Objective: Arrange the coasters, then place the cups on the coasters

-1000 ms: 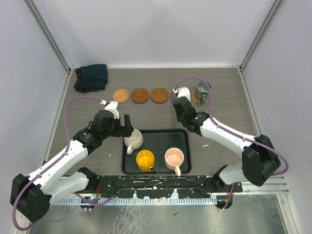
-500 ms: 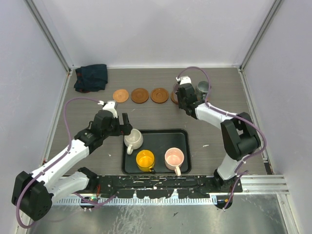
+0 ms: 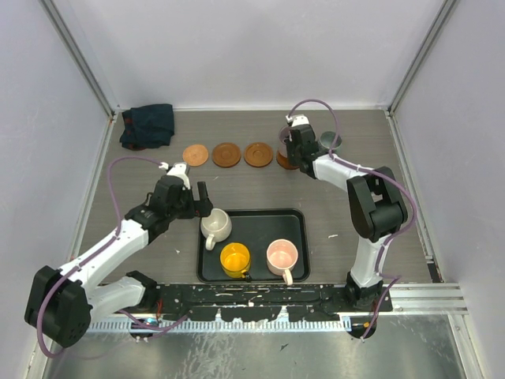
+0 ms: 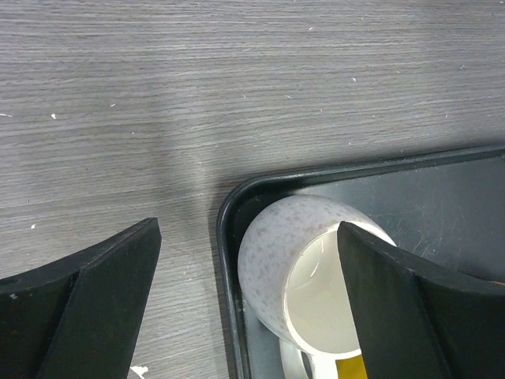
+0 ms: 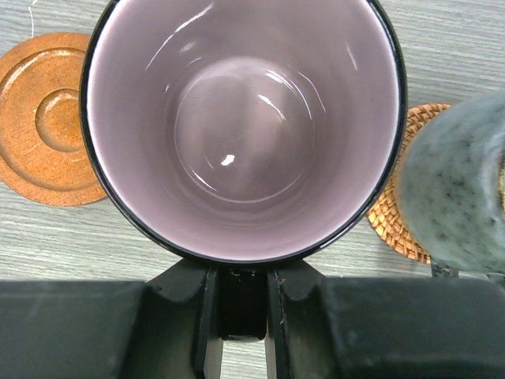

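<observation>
While your right gripper (image 5: 241, 288) pinches the handle of the glossy mauve-purple ceramic mug (image 5: 245, 118), that mug is at the table's back right. It sits between a row of 3 round orange-brown ridged coasters (image 3: 226, 154) and the speckled grey-green mug (image 5: 454, 197), which stands on a woven brown coaster (image 5: 388, 225). Your left gripper (image 4: 246, 233) is spread wide, holding nothing, its fingers near the cream-white speckled mug (image 4: 292, 253) in a corner of the black rectangular tray (image 4: 227, 237). The yellow mug (image 3: 235, 259) and pale pink mug (image 3: 282, 255) share that tray.
</observation>
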`<state>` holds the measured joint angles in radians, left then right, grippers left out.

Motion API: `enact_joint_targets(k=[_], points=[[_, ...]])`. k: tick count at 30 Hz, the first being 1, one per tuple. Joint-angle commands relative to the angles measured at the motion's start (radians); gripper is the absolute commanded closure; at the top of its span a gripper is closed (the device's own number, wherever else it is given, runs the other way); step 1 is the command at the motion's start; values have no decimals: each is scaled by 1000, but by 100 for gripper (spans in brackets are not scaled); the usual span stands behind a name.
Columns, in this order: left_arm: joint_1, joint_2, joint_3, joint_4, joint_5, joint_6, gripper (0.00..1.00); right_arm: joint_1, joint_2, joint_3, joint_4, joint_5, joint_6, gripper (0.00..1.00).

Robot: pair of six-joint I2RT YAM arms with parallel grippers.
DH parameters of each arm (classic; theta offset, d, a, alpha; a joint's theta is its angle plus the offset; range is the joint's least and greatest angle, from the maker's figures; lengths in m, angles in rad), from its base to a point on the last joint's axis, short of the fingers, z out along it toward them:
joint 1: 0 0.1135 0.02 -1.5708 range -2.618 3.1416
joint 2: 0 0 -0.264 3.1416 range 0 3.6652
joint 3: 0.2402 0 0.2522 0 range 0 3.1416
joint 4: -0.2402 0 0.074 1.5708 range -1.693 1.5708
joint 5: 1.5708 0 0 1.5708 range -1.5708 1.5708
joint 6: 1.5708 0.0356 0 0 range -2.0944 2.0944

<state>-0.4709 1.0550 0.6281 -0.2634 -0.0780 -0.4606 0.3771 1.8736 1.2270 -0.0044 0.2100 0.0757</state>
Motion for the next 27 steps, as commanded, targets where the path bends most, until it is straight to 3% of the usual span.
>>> enact_joint_targets(k=[1,27], points=[[16,4,29,66,19,-7,5,-2,-10,63,103,-24,-3,99],[37,-9,11,66,59,-11,5,-1,-42,58,21,47,71,99]])
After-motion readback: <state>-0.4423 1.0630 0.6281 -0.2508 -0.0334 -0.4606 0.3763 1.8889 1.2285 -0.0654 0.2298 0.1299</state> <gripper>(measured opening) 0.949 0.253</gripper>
